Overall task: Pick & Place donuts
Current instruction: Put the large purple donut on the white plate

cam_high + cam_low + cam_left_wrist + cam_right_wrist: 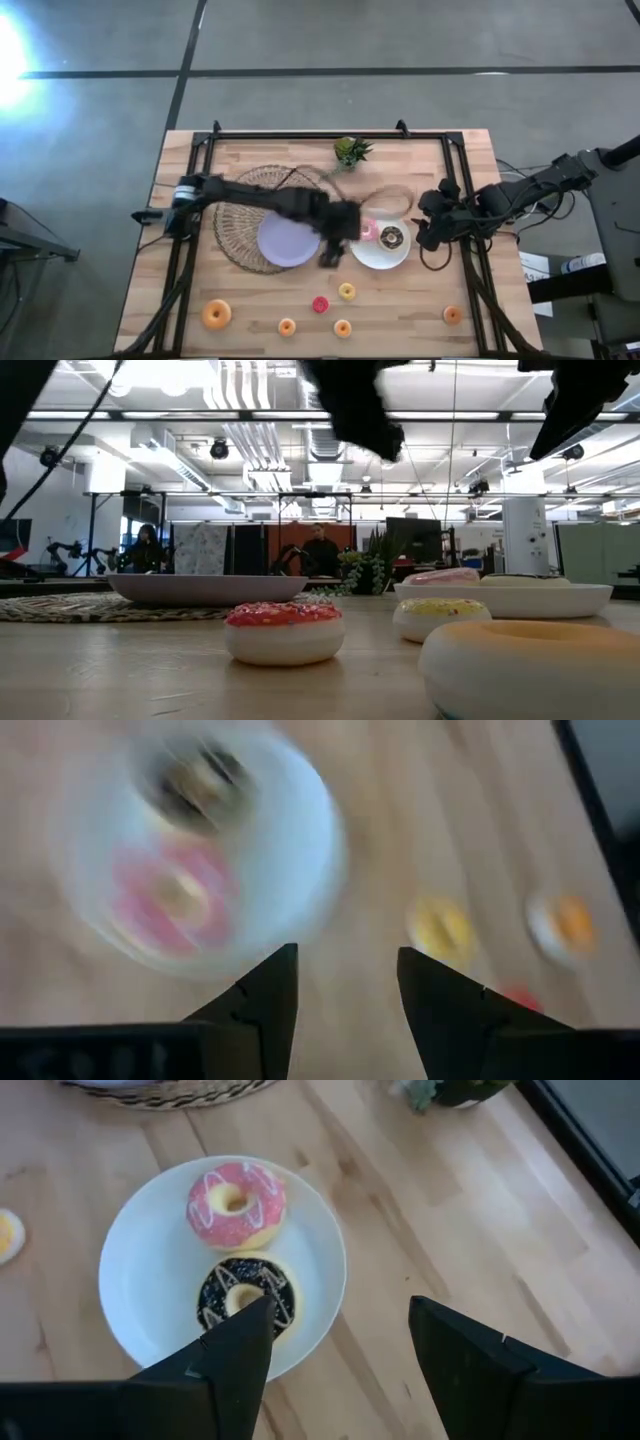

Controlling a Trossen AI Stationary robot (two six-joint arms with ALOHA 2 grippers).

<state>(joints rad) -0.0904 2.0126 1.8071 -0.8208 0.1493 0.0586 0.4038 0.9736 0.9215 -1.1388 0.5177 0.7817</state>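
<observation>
My left gripper point(336, 240) hangs over the middle of the table with its two dark fingers point(262, 1003) spread apart and nothing between them, above the gap between the round lavender plate point(287, 241) and the round white plate point(380, 245). My right gripper point(432, 222) is moving just right of the white plate, its fingers point(232, 1355) likewise parted and empty. On the white plate lie two toy ring donuts touching each other: a pink-iced one with white squiggles point(236, 1204) on the left and a chocolate-brown one with pale lines point(247, 1297) on the right. The lavender plate rests on a round woven wicker mat point(236, 230). Nearer the front edge of the pale wooden table point(420, 310), the other donuts lie apart on the bare wood: a large orange one point(216, 314) at the left, a small orange one point(287, 326), a red one point(320, 304), a yellow one point(347, 291), another small orange one point(342, 327), and an orange one point(452, 314) far to the right. A small green plant point(351, 151) stands at the far edge.
</observation>
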